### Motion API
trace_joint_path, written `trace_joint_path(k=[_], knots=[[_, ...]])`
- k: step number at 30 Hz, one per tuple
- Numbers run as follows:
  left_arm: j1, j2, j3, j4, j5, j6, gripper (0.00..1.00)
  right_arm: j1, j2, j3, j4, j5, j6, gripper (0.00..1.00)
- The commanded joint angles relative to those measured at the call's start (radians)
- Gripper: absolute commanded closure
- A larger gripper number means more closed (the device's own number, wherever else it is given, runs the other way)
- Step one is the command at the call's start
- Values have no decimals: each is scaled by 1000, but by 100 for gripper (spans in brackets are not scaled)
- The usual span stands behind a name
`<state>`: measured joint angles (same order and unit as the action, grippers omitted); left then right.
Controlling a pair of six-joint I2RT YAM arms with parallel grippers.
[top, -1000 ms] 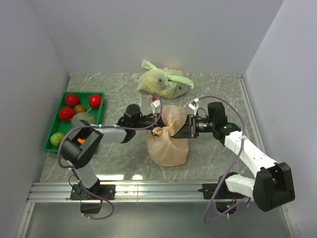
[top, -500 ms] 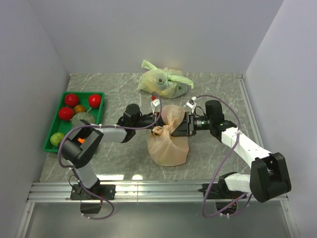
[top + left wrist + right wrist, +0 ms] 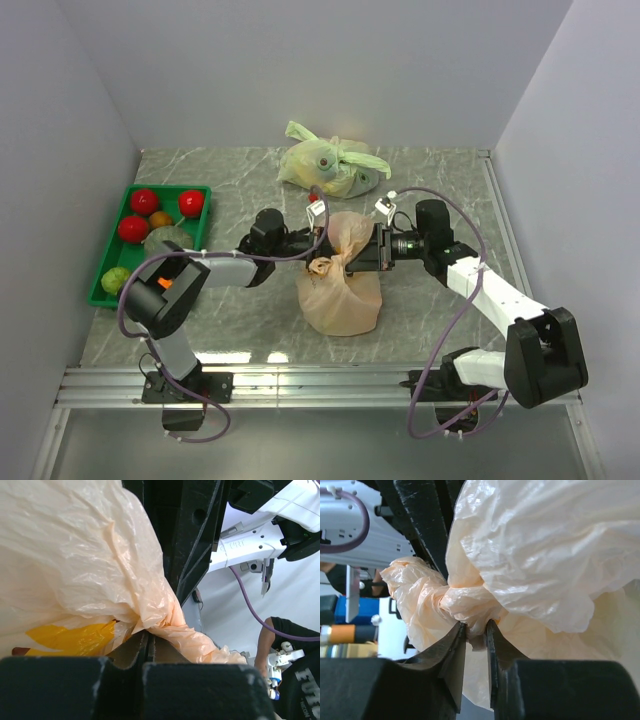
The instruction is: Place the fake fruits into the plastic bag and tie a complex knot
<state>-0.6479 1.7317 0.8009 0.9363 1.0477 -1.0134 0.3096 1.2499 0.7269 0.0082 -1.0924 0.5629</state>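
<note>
Right now the peach-orange plastic bag (image 3: pixel 340 297) sits in the middle of the worktop (image 3: pixel 440 190), between my two arms. Its neck is gathered into a twisted knot (image 3: pixel 322 266), and loose plastic billows up above that.

My left hand (image 3: pixel 148 639) reaches in from the left. It is clenched tight on a fold of the bag, and the crinkled film spills out from between the closed fingertips. A yellow patch shows through the plastic just beside them.

My right hand (image 3: pixel 476 630) comes in from the opposite side. Its fingers are nearly together, pinching a strand of the bag just under the knot. Both hands meet at the neck, almost touching each other.

Well apart on the left, a green tray (image 3: pixel 170 188) holds several fake fruits (image 3: pixel 143 200): three red, two orange and one light green. A pale green bag (image 3: pixel 330 165), already tied, lies behind my bag towards the back wall.
</note>
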Motion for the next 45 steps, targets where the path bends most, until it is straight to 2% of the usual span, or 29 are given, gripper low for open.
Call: trace_joint_path(k=[1,3,6,10,11,13,17,20,21,22,23,25,26,27,28,29,31,32,34,38,42,45], knots=[[-15,-29,20,-28,12,65,100,5,0,31,-1,-9,-37,92],[-12,-38,20,-63,15,107,100,5,-3,34,-36,-9,-63,100],[-4,-58,17,-146,15,165,95,0,-1,43,-57,-9,-86,100],[27,-102,4,-296,18,243,77,-17,5,58,-94,-17,-127,100],[43,-113,-2,-312,20,257,76,-20,6,58,-105,-21,-135,100],[57,-132,-14,-318,35,274,73,-24,8,63,-119,-30,-150,100],[51,-126,-20,-214,41,201,72,-23,9,48,-70,-47,-129,100],[63,-124,9,-295,49,263,68,-23,11,57,-85,-47,-138,100],[74,-136,9,-350,49,280,64,-23,11,68,-91,-47,-144,100],[89,-174,6,-369,51,292,54,-23,13,71,-96,-47,-153,100],[117,-196,14,-407,52,332,50,-23,11,75,-108,-47,-159,100],[140,-262,46,-619,57,425,42,-23,14,85,-120,-47,-187,100],[157,-286,87,-716,54,573,40,-23,16,89,-140,-41,-198,100],[162,-328,110,-925,55,658,37,-23,17,98,-152,-38,-210,100],[166,-345,133,-1035,57,749,34,-23,20,101,-165,-32,-234,100],[168,-359,188,-1139,57,945,32,-23,19,104,-190,-26,-245,100],[169,-382,239,-1416,45,1129,31,-21,20,114,-227,-23,-277,100],[168,-385,276,-1491,41,1230,30,-23,19,115,-232,-12,-284,100],[166,-386,308,-1635,32,1306,30,-21,14,115,-244,2,-288,100],[151,-377,385,-1746,-6,1403,27,-14,17,123,-255,26,-296,100],[119,-356,426,-1731,-75,1366,20,-4,23,134,-263,34,-304,100],[71,-331,465,-1728,-104,1334,19,0,25,141,-271,40,-304,100]])
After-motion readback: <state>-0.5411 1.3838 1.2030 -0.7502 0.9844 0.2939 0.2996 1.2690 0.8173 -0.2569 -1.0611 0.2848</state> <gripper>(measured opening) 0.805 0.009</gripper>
